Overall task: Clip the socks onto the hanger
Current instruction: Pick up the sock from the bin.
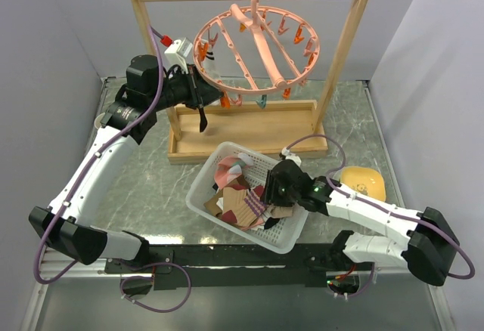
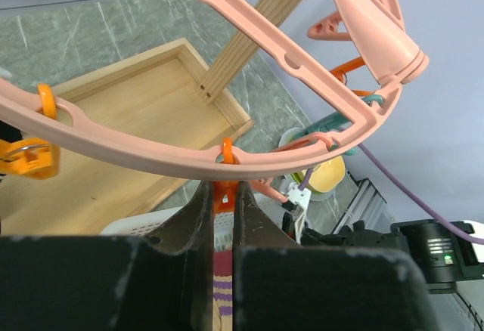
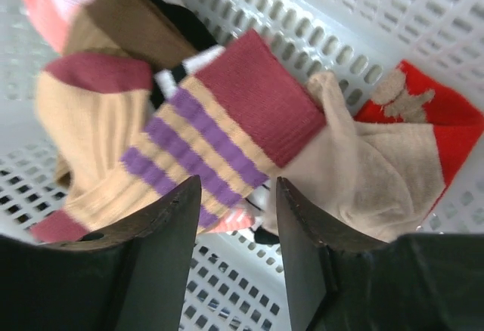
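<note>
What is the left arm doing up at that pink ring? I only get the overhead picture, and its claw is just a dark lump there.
Observer: Its wrist camera shows the left gripper shut on an orange clip that hangs under the ring of the hanger.
Visitor: And the arm down in the basket?
Observer: The right gripper has its fingers apart just over a striped sock with purple bands and a maroon cuff; it is not gripped yet.
Visitor: Anything hidden under that arm?
Observer: A red and beige sock lies against the wall of the basket.
</note>
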You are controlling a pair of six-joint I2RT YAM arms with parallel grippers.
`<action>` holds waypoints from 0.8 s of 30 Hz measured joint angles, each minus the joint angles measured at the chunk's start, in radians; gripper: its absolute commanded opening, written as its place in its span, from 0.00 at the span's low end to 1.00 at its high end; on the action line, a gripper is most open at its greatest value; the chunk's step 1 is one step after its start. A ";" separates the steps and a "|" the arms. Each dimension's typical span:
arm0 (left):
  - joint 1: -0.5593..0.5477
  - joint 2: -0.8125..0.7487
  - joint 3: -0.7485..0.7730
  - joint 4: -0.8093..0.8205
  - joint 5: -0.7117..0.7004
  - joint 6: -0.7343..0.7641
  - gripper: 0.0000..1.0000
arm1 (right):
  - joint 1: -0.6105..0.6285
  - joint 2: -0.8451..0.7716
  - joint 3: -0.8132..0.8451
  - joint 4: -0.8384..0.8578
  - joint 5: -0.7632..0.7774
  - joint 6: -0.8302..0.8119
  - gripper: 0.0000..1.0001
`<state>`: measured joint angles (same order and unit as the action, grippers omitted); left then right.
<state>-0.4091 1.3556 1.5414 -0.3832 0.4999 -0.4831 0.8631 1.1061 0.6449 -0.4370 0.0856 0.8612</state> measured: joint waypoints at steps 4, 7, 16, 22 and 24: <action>0.000 0.000 0.000 0.000 0.000 0.000 0.01 | 0.019 -0.003 0.103 -0.077 0.033 -0.044 0.49; 0.000 0.000 0.000 0.001 0.001 0.000 0.01 | 0.084 0.005 0.200 -0.112 0.074 -0.071 0.50; 0.000 0.000 -0.006 0.004 0.000 0.000 0.01 | 0.124 0.100 0.126 -0.048 0.051 -0.042 0.51; 0.000 0.000 -0.006 0.005 0.000 0.000 0.01 | 0.069 0.111 0.003 -0.010 -0.001 -0.002 0.51; 0.000 0.000 -0.006 0.005 0.000 0.000 0.01 | 0.043 0.105 -0.022 0.010 -0.018 0.010 0.51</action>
<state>-0.4091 1.3552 1.5352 -0.3786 0.5003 -0.4831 0.9066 1.2114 0.6228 -0.4274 0.0677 0.8711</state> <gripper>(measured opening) 0.115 0.508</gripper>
